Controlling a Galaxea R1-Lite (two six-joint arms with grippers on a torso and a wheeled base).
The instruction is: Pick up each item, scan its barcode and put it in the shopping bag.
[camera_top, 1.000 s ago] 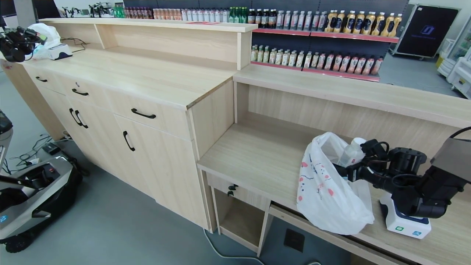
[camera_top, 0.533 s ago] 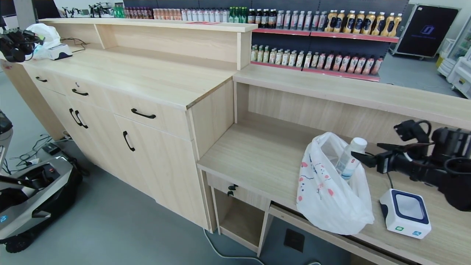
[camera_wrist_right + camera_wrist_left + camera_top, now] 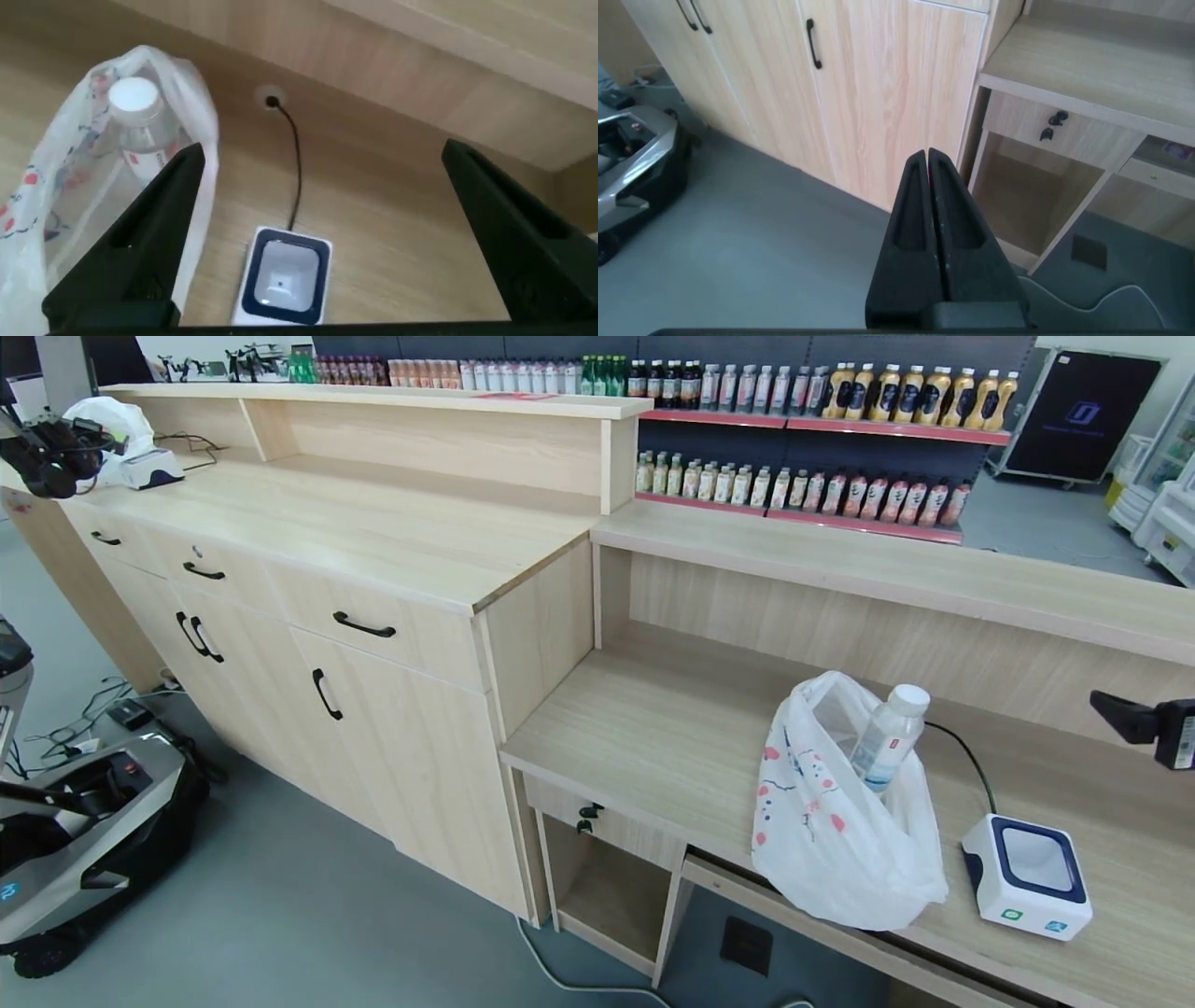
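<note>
The bottle point(image 3: 892, 733) leans in the shopping bag point(image 3: 831, 840), cap and shoulders above the rim. The bag sits on the table point(image 3: 653, 728) just beside the scanner point(image 3: 1027, 873). The right gripper point(image 3: 322, 154) hangs above them, jaws spread wide and empty. The left gripper point(image 3: 929, 187) is over the floor, jaws pressed together on nothing. My worry is that the limp bag sits at the table's front edge, so the leaning bottle could tip it off.
</note>
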